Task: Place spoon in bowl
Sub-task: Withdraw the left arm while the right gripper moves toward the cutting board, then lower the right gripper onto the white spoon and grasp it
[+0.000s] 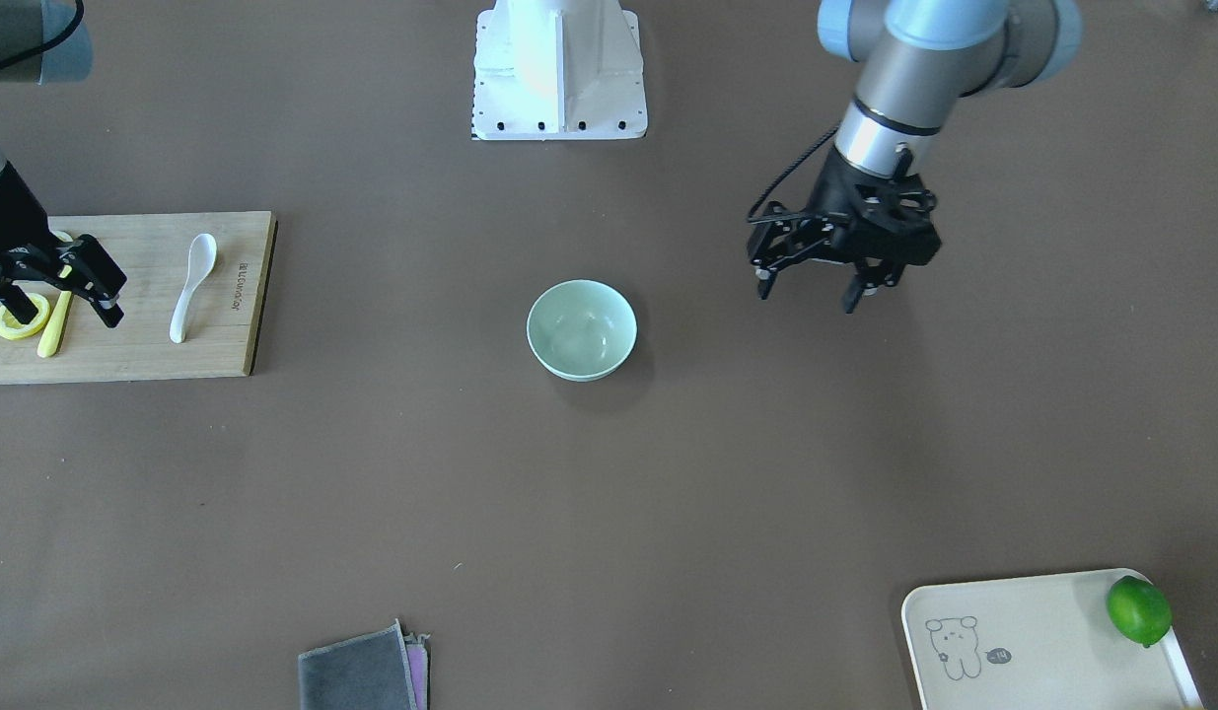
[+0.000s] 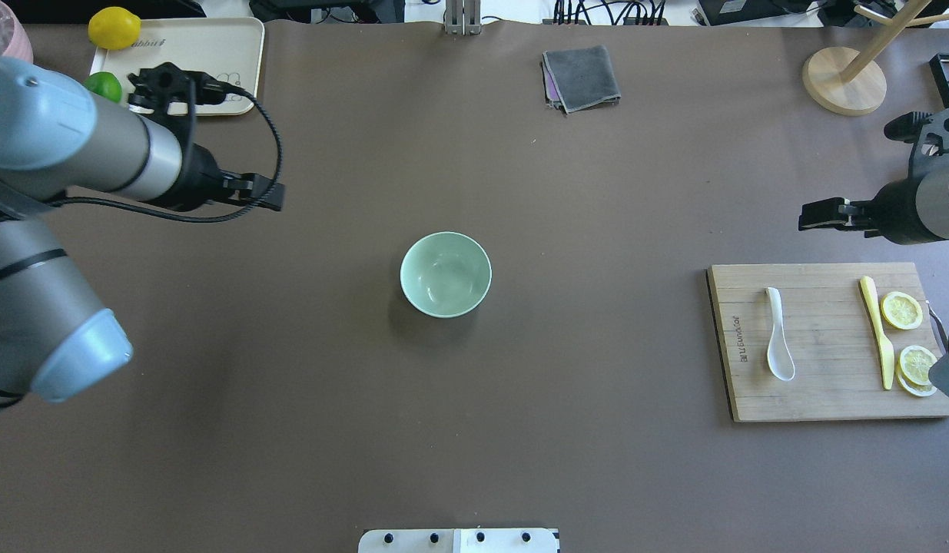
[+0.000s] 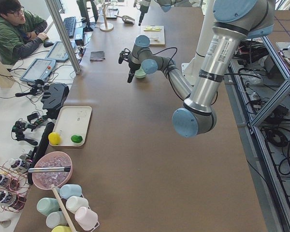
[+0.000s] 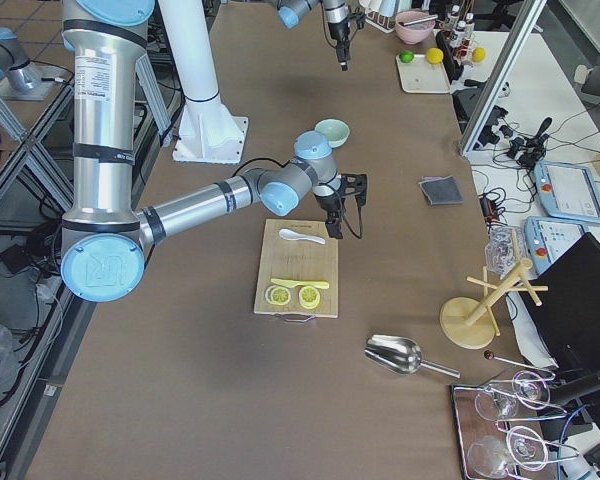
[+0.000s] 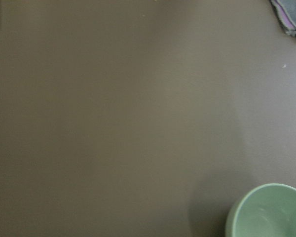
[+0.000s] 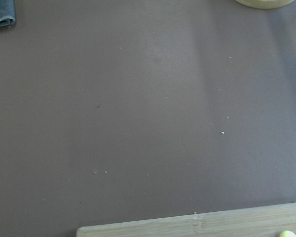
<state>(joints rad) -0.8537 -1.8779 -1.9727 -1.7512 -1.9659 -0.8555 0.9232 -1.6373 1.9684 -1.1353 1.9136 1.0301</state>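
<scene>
Item one, the spoon (image 1: 192,286). You will find it lying flat on the wooden cutting board (image 1: 135,357) at the robot's right end of the table (image 1: 609,513). It is on the half of the board nearer the bowl (image 1: 581,328), scoop toward the robot and handle toward your side. It is not in the bowl.

Item two, the right gripper (image 1: 48,304). Its jaws are spread wide and hold nothing. They hang raised by the outer part of the board, where the yellow-green knife (image 1: 54,330) and the lemon slices (image 1: 22,318) lie. The spoon lies on the bowl side of these jaws, apart from both fingers and untouched. The front view sets the jaws over the board and the overhead view sets them just off its far edge, which is where they hang. The right wrist view shows bare table and a strip of the board's edge.

Item three, the left gripper (image 1: 808,299). Its jaws are likewise apart and hold nothing, hanging above bare table on the robot's left of the bowl. The bowl stands between them and the spoon, which is well apart from them.

Item four, the bowl. It stands upright at mid-table, well apart from the board.

Also noted are a cream tray (image 1: 1042,656) carrying a lime (image 1: 1139,611), and a folded grey cloth (image 1: 357,673) at your edge.
</scene>
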